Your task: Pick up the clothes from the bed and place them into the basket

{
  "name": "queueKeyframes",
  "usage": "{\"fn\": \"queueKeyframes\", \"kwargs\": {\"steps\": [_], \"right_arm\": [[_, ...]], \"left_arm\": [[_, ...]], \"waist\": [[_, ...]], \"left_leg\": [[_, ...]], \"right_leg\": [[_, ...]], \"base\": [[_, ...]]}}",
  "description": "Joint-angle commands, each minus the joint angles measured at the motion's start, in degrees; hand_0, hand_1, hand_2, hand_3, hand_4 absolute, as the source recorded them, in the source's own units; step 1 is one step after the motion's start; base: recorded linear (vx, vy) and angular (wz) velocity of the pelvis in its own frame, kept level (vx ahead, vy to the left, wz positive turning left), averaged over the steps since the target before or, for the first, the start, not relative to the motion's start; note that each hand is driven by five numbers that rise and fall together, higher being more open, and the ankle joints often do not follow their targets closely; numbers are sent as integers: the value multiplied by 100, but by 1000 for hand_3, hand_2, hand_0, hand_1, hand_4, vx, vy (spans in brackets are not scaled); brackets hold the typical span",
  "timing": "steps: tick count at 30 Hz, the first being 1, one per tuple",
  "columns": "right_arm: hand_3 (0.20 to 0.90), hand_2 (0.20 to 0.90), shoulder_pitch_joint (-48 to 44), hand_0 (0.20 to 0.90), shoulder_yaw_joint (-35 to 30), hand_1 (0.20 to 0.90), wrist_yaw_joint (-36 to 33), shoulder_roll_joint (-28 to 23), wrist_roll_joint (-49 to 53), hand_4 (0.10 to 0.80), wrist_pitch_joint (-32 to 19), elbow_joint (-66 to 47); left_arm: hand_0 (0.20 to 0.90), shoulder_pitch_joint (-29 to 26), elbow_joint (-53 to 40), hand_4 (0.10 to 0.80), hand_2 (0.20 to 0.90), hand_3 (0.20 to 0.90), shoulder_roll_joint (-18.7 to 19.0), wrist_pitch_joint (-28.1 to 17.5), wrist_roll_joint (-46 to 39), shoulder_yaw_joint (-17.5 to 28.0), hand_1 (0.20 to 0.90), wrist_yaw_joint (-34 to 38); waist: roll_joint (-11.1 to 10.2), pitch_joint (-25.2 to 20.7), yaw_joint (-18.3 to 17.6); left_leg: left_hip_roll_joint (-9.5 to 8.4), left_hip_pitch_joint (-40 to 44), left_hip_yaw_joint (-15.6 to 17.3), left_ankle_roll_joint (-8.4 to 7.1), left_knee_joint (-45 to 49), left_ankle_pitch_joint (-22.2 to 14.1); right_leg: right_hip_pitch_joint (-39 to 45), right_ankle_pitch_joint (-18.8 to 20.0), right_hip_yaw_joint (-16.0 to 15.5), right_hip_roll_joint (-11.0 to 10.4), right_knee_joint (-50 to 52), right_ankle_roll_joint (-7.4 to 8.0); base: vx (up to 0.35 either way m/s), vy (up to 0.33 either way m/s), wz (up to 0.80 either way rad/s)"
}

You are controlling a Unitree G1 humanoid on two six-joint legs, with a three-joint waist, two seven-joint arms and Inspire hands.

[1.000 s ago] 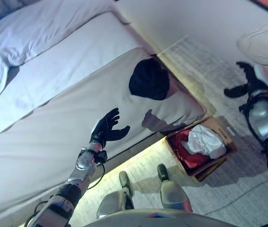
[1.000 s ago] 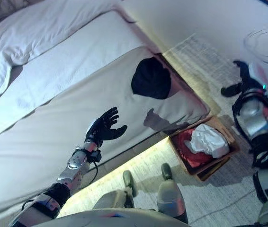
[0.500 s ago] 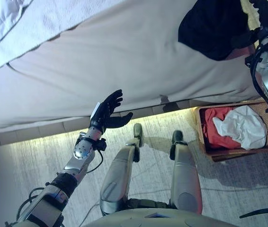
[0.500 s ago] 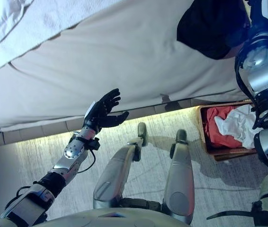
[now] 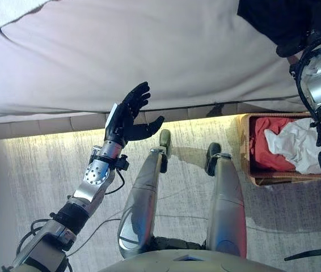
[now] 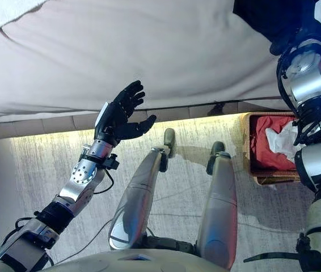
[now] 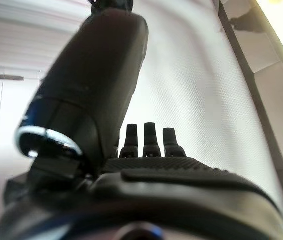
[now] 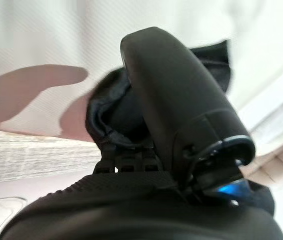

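A black garment (image 5: pixel 262 17) lies on the grey bed cover (image 5: pixel 149 51) near the bed's edge at the far right; it also shows in the right eye view (image 6: pixel 257 14). My right hand (image 5: pixel 311 34) is over the garment's near edge, thumb out. In the right wrist view the hand (image 8: pixel 171 90) is open, its fingers straight against the black cloth (image 8: pixel 106 110). My left hand (image 5: pixel 127 116) is open and empty, raised in front of the bed's side; its straight fingers (image 7: pixel 151 137) show in the left wrist view.
A wicker basket (image 5: pixel 245 153) stands on the carpet at the right, by the bed's side, holding a red garment (image 5: pixel 262 150) and a white garment (image 5: pixel 294 147). A lit strip (image 5: pixel 47 133) runs along the bed's base.
The camera has swung down and toward the bed's side, shifting the whole picture. My right hand has come from beside the bed to over the black garment. My left hand stays raised and open.
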Motion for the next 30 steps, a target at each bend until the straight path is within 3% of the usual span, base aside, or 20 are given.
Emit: {"fn": "queueKeyframes", "kwargs": {"steps": [1,2,3,16,23,24,30], "right_arm": [[757,778,-1063,778,487,778,25,-501,197,657,-177,223],[433,500,-1123,500,531,500,66,-539,210,333,-210,318],[200,300,-1148,300,551,300,80,-560,249,100,-246,368],[200,300,-1093,300,379,300,-142,-659,459,100,-691,304],[200,300,-906,300,276,300,-246,-714,397,100,-909,262],[200,300,-924,300,260,300,-249,-743,392,100,-950,238],[200,300,-704,300,166,300,-136,-967,384,100,-1196,55]], "left_arm": [[900,229,-923,800,900,900,353,-326,-243,430,900,46],[900,271,-964,800,900,900,379,-295,-269,451,900,20],[900,282,-995,800,900,900,400,-275,-276,464,900,10],[900,559,-1170,800,900,900,577,-244,-396,654,900,-214],[900,606,-1050,800,900,900,564,-355,-442,643,900,-345],[900,567,-1039,800,900,900,568,-356,-458,650,900,-355],[900,481,-772,800,900,900,502,-307,-490,596,900,-465]], "waist": [[82,-177,155],[91,-177,180],[93,-177,192],[14,-177,290],[-92,-177,244],[-117,-177,229],[-349,-219,142]], "left_leg": [[-327,16,93,429,977,-1353],[-330,-76,76,428,1058,-1356],[-338,-112,64,434,1091,-1359],[-366,-56,-48,453,1127,-1329],[-318,581,-88,384,627,-1188],[-309,624,-85,381,443,-1000],[-233,1732,-71,333,-350,-923]], "right_leg": [[191,-345,-399,326,135,-342],[113,-358,-411,319,206,-347],[83,-360,-419,317,231,-350],[208,-355,-521,380,212,-385],[894,-297,-520,425,-269,-388],[957,-130,-567,415,-461,-431],[2031,45,-570,360,-1321,-335]], "base": [[-11,-107,12],[-11,-75,12],[-15,-75,10],[-11,-22,2],[-10,34,-3],[-78,71,-7],[33,76,-14]]}}
